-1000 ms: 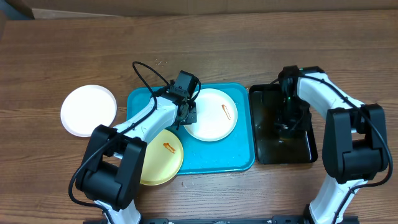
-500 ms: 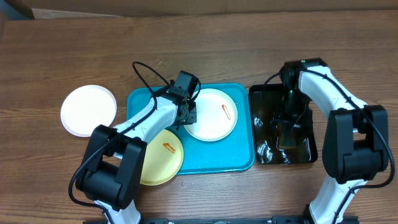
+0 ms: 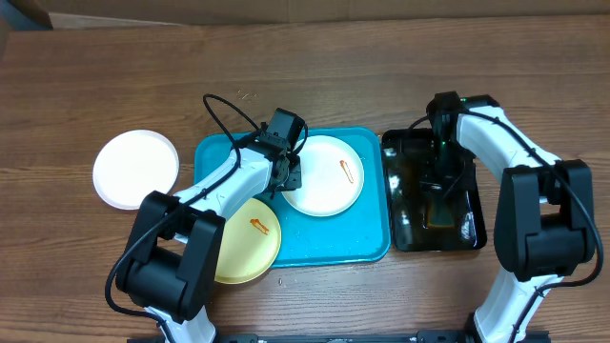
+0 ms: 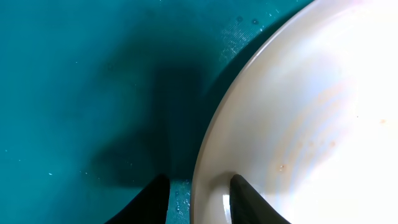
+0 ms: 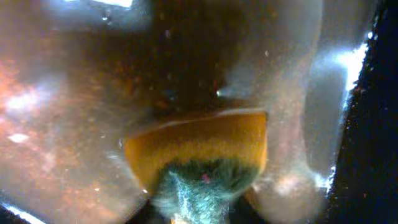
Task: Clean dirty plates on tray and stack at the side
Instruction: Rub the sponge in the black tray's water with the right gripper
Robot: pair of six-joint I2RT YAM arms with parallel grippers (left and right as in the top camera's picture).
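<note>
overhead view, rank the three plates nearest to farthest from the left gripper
1. Smeared white plate: on the turquoise tray, its rim right at the left gripper.
2. Pale yellow plate: toward the robot's base, overhanging the tray's near corner.
3. Plain white plate: off the tray, on the wood at far left.
</note>
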